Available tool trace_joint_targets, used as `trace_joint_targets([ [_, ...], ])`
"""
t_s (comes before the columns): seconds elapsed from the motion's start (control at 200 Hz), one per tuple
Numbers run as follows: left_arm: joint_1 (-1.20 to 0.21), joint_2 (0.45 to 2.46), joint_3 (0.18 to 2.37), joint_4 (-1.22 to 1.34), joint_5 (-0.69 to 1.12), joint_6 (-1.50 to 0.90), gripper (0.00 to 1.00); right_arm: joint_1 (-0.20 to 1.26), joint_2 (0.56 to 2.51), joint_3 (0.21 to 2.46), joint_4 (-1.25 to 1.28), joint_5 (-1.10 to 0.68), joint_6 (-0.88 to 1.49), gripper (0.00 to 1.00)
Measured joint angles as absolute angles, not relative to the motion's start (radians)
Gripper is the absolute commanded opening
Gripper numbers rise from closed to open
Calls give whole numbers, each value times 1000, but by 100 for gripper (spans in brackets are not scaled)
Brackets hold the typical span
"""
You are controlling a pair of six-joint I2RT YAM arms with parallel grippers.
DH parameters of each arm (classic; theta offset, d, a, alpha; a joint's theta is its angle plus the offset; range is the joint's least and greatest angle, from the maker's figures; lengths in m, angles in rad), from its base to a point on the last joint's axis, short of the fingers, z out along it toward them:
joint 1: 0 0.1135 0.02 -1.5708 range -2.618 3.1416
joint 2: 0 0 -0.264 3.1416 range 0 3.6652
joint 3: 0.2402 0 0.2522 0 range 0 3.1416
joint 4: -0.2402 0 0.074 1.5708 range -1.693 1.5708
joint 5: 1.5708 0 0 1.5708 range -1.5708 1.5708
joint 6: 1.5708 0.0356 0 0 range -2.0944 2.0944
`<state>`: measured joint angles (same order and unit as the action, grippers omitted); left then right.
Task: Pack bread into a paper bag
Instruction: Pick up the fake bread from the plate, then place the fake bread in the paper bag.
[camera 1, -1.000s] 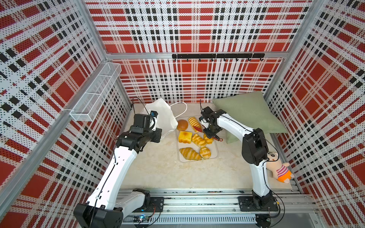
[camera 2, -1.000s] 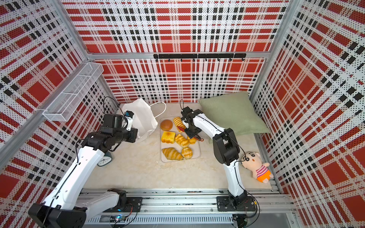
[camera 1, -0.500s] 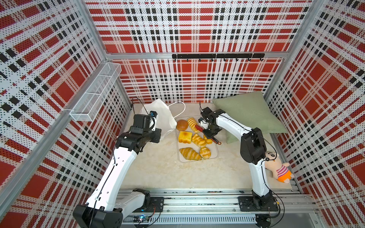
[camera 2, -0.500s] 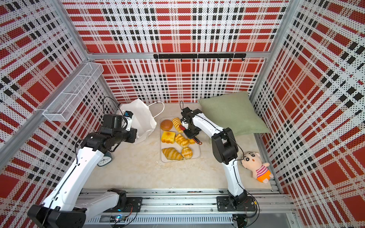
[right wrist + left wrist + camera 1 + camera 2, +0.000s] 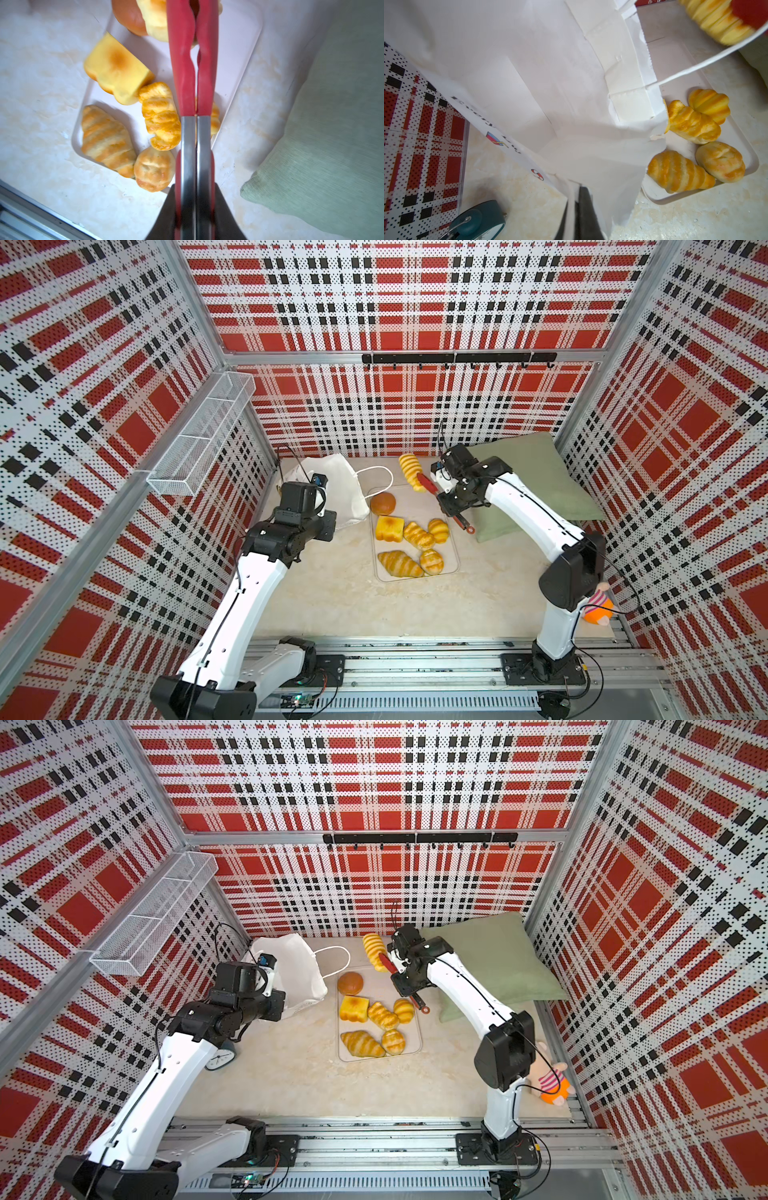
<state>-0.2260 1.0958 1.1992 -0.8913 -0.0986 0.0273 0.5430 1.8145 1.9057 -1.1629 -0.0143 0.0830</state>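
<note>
**A:** Where is the bread?

**B:** Six pieces lie on a pale tray in the middle of the table: a round bun, square toast, a croissant and three striped rolls. The seventh, the ridged long loaf, is pinched between the red tips of tongs, over the tray's far end.

**A:** What holds the tongs?

**B:** The right gripper. Its jaws are narrowed around the metal handles and squeeze them together.

**A:** And the paper bag?

**B:** It is white and sits at the far left of the table, just beside the tray. It probably leans over with its mouth toward the bread, though its tilt is hard to judge from above. The left gripper is clamped tight on the bag's rim, with paper between its fingers.

**A:** Anything else?

**B:** A green cushion lies behind the right arm, and a teal alarm clock stands near the left arm.
</note>
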Motion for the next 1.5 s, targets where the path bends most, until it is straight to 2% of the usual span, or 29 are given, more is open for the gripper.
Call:
trace_joint_targets([
  [0.195,-226,1113,1199,-891,-90,27,0,575,1691,1978,-1174,-31,124,0],
  [0.441,-226,1128,1200,-891,-79,27,0,690,1685,2103,-1211,-70,173,0],
  [0.787,-226,1129,1201,-890,-75,25,0,837,1798,2144,-1213,-124,202,0],
  [1.388,-219,1129,1203,-889,-57,23,0,891,1927,2144,-1206,-165,212,0],
  [1.498,-219,1129,1203,-885,-52,23,0,896,1934,2144,-1204,-165,213,8],
])
